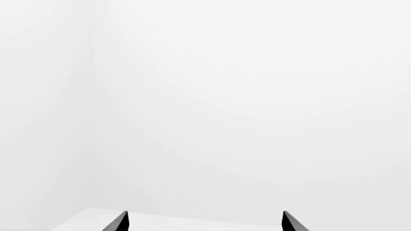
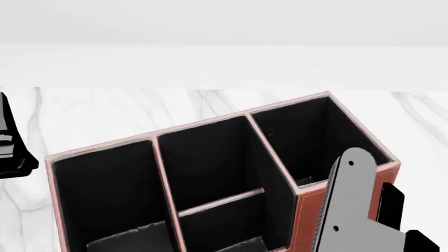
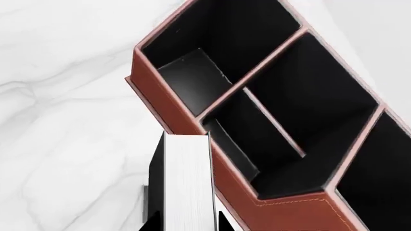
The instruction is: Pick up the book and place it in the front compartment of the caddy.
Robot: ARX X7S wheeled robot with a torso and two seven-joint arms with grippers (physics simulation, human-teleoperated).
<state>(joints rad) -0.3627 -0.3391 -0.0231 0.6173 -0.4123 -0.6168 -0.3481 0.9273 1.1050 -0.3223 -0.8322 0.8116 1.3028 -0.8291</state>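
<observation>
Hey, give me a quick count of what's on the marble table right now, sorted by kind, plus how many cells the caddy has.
Caddy: 1, reddish-brown, on the marble table
Cells in it: 4
Book: 1, held by the right pincer just outside the caddy's wall, page edges showing
Total: 2 things, caddy and book.
</observation>
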